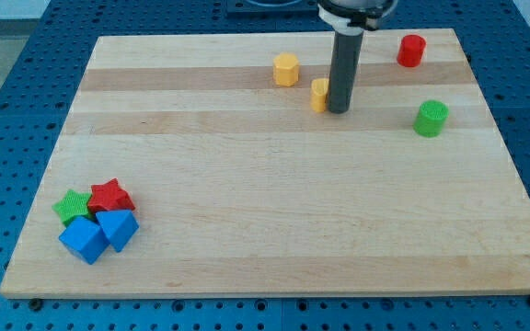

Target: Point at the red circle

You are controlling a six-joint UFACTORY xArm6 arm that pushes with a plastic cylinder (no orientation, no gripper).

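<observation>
My tip rests on the wooden board in the view's upper middle. The rod stands upright, a plain dark shaft that holds nothing and has no opening to set wide or narrow. A small yellow block sits at the tip's 9 o'clock, touching or just beside the rod, which partly hides it; its shape cannot be made out.

A yellow hexagonal block lies near, at about 10 o'clock from the tip and apart from the hidden yellow piece. The red circle, an upright red cylinder, stands at about 2 o'clock from the tip, near the board's top right corner and well apart from the rod. A green cylinder stands at 3 o'clock, well apart, below the red circle.

Far off at 8 o'clock, near the bottom left corner, four blocks are clustered in contact: a green star, a red star, a blue cube-like block and a blue block of unclear shape.
</observation>
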